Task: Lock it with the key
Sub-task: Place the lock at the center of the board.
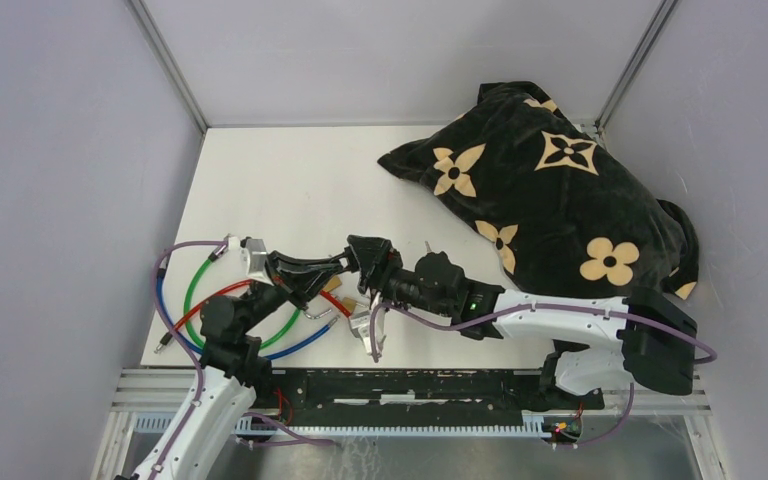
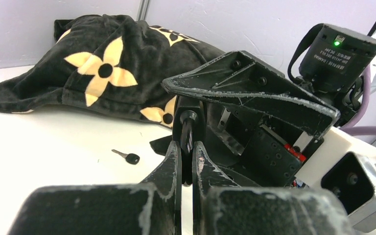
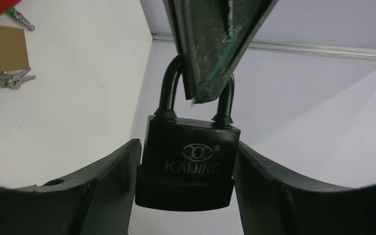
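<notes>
Three cable loops (image 1: 191,285) at the bench's (image 1: 290,190) left, one padlock (image 3: 188,161) held above it, left fingers (image 2: 172,164) pinched shut on its shackle, right fingers (image 3: 103,181) pressed against both sides of its body, one loose key (image 2: 127,157), two ringed keys (image 3: 12,78), one flowered black cloth (image 1: 560,200) at right.

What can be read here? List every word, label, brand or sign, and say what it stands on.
"KAIJING", under a round logo: front of the black padlock.
White print on the label of the black module in the left wrist view: too small to read.
</notes>
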Controlling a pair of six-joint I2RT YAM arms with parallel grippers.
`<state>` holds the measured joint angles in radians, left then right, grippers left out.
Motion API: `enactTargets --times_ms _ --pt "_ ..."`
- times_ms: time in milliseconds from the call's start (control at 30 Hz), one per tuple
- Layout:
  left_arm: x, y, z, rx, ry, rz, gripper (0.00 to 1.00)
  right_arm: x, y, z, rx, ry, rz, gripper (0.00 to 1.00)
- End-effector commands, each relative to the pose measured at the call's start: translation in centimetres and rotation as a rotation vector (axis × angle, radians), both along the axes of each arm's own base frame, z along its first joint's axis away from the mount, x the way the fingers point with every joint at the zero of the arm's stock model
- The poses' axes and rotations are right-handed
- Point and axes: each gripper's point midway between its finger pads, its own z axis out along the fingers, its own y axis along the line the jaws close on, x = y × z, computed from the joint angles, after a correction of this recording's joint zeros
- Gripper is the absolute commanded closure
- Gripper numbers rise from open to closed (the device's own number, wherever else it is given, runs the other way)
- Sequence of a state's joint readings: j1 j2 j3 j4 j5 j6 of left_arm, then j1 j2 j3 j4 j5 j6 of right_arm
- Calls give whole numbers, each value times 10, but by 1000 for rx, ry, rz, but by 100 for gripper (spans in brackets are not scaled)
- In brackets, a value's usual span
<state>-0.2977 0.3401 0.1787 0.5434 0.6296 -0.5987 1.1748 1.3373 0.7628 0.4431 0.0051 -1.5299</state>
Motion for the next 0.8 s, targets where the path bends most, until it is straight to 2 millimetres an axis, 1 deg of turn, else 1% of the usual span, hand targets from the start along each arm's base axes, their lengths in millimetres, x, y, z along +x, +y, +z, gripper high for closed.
enactTargets --times_ms 0,33,167,200,233,267,333,367,400,500,567,633,700,767 --pt "-4 5 29 -60 -85 19 98 2 8 16 43 51 -28 39" --pt "-4 5 29 -60 -86 18 98 2 8 16 51 67 -33 46" --pt "-4 5 29 -57 -89 18 98 7 9 27 134 167 -76 92" --pt "-5 6 29 -58 -91 21 98 9 8 29 159 194 -90 100" --pt "-3 6 29 -63 -88 28 96 10 6 32 187 218 -105 100" --pt "-2 8 28 -66 -85 38 77 12 4 33 216 254 -124 100" --pt "1 10 29 -78 -81 61 11 18 -1 34 270 337 -177 100" --pt "2 12 29 -86 -79 71 2 21 -4 31 294 393 -206 100" --pt "5 14 29 -94 -74 90 1 26 -7 27 313 444 -240 100" --pt "18 25 25 -126 -32 174 0 44 -21 11 410 673 -354 100" --pt "26 33 21 -150 0 226 0 60 -34 -7 489 859 -452 100" --pt "33 41 18 -168 25 278 0 70 -43 -31 562 1090 -538 100" --pt "39 48 14 -175 43 323 0 79 -54 -58 606 1257 -652 100" --pt "44 55 9 -180 58 363 0 83 -62 -86 614 1365 -756 100"
